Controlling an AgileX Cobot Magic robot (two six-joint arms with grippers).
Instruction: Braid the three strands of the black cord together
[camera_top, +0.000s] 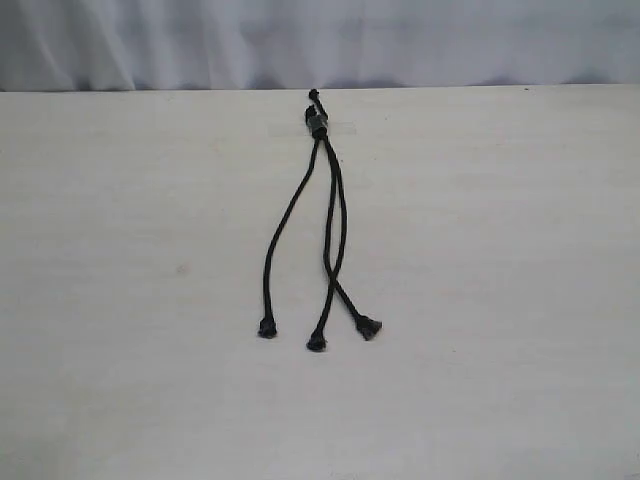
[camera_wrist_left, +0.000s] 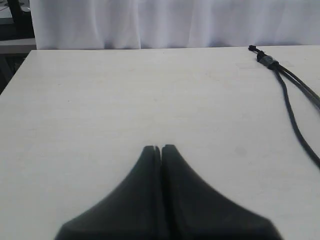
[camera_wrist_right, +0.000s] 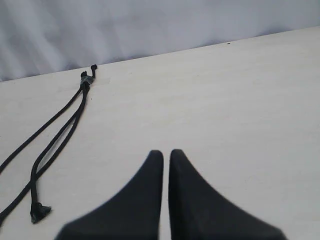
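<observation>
Cord position first: the black cord (camera_top: 343, 215) lies flat on the table (camera_top: 500, 300), and you can take its knot (camera_top: 318, 124) as your reference. From the knot the three strands (camera_top: 283, 225) run out unbraided. One bows off alone, while the other two stay close together and cross once, well away from the knot, before their flared tips (camera_top: 316, 343). Your left gripper (camera_wrist_left: 161, 148) has its fingers pressed together on nothing, well apart from the knot. Your right gripper (camera_wrist_right: 166, 152) is drawn in to a thin slit, also empty and well apart from the knot.
</observation>
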